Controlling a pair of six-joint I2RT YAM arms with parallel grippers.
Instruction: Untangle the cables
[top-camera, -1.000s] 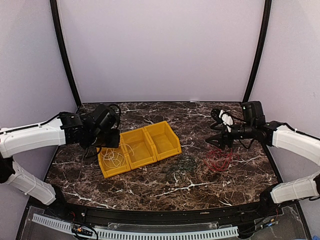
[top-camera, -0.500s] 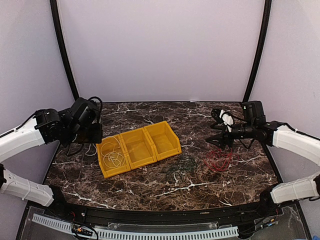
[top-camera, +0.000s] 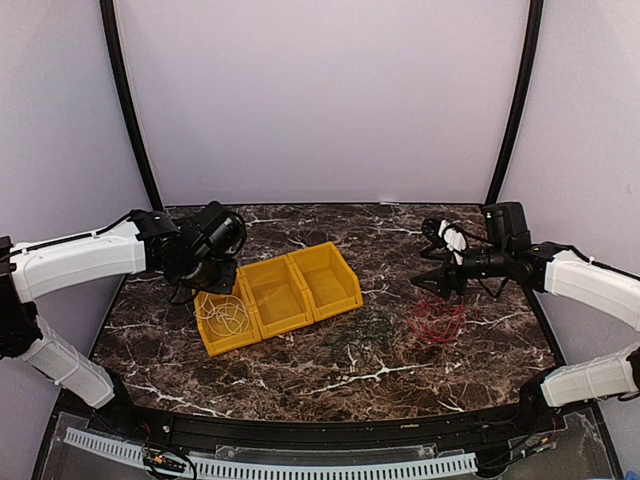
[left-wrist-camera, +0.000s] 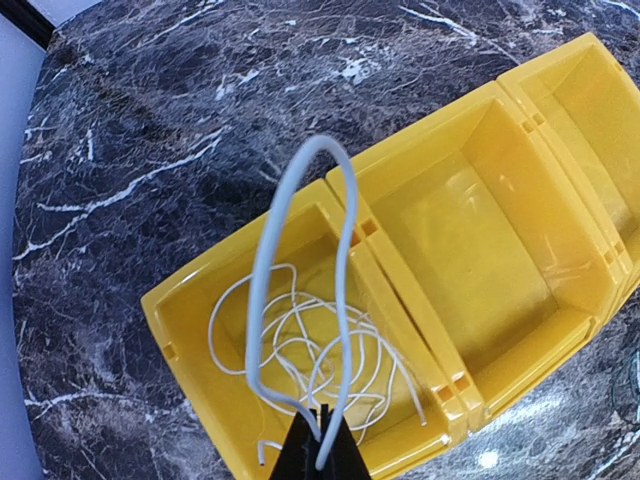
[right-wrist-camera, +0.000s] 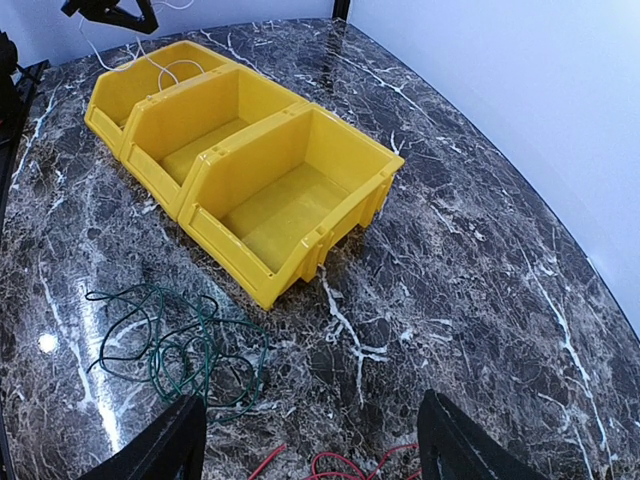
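1. Three wires lie apart:
   - The thin white wire (left-wrist-camera: 262, 290) is coiled in the left compartment of the yellow plastic three-compartment bin (left-wrist-camera: 470, 250).
   - The thin green wire (right-wrist-camera: 180, 345) lies on the dark marble table (top-camera: 300, 370) in front of the bin.
   - The thin red wire (top-camera: 437, 320) lies near the green one, not touching it.
2. The left gripper (left-wrist-camera: 320, 448) is pinched narrow on one loop of the white wire. Risk: withdrawing without releasing would probably drag the coil back over the bin wall.
3. The right gripper (right-wrist-camera: 310, 420) hangs wide open and empty above the red wire. Risk: a shallow grasp may catch a single strand and sweep the rest into the green wire.
4. Limits of view:
   - The right wrist frame cuts off most of the red wire.
   - The top view barely separates the green wire from the marble.
   - The white wire's ends cannot be traced.
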